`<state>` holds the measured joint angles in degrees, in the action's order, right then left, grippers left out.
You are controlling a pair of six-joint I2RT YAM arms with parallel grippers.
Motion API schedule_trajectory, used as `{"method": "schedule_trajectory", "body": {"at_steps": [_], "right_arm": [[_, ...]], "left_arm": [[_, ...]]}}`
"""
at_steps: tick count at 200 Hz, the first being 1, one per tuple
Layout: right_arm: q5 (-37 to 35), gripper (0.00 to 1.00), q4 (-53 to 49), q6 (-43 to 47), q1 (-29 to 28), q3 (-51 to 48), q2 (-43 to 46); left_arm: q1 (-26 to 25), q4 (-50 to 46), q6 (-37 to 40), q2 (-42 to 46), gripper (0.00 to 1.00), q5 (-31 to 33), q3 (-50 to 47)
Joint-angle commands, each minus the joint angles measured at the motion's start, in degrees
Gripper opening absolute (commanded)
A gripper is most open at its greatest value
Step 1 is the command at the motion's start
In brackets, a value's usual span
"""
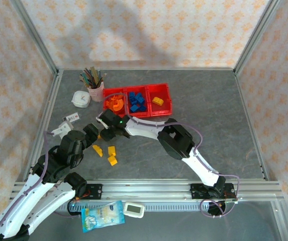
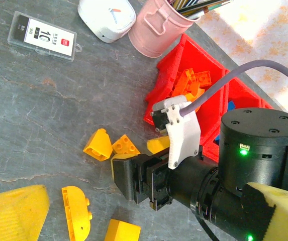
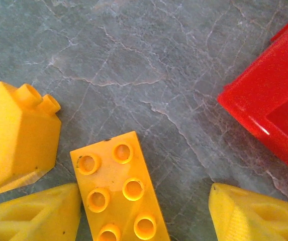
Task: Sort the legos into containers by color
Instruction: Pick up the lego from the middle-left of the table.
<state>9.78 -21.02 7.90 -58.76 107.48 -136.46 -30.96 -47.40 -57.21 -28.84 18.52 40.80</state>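
Table: flat grey slab, matt, veined with pale marble-like lines.
White box: small, rounded, smooth plastic, at the far left, just beside the cup.
Left gripper: released. Its ribbed yellow fingers are spread wide with nothing between them, above the loose pieces.
Pink cup: smooth cylinder bristling with pencils, just left of the containers.
Right gripper: low over the table and not clenched. Its yellow fingers flank the flat brick, one against it and the other with a gap.
Yellow legos: loose on the table, on the near side of the containers, in hard glossy plastic. The flat brick carries two rows of round studs. A sloped wedge with two studs sits just left of it.
Containers: three red rectangular open bins joined in a row, thin-walled and shiny.
Left bin: orange legos, some curved.
Middle bin: blue legos, blocky.
Right bin: one yellow brick.
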Motion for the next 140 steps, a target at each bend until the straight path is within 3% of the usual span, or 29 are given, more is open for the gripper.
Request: {"method": "schedule_trajectory", "body": {"at_steps": [1, 83, 140], "right_arm": [[1.34, 0.64, -3.31, 2.55, -0.67, -0.69, -1.05], [-7.14, 0.35, -2.27, 1.06, -1.82, -4.05, 1.49], [-5.68, 0.31, 1.5, -2.42, -1.28, -10.73, 9.93]], "left_arm": [[0.3, -2.92, -0.65, 0.28, 0.99, 2.0, 1.81], [0.28, -2.08, -0.54, 0.36, 0.99, 1.52, 1.69], [0.33, -0.66, 0.28, 0.28, 0.99, 0.73, 1.92]]}}
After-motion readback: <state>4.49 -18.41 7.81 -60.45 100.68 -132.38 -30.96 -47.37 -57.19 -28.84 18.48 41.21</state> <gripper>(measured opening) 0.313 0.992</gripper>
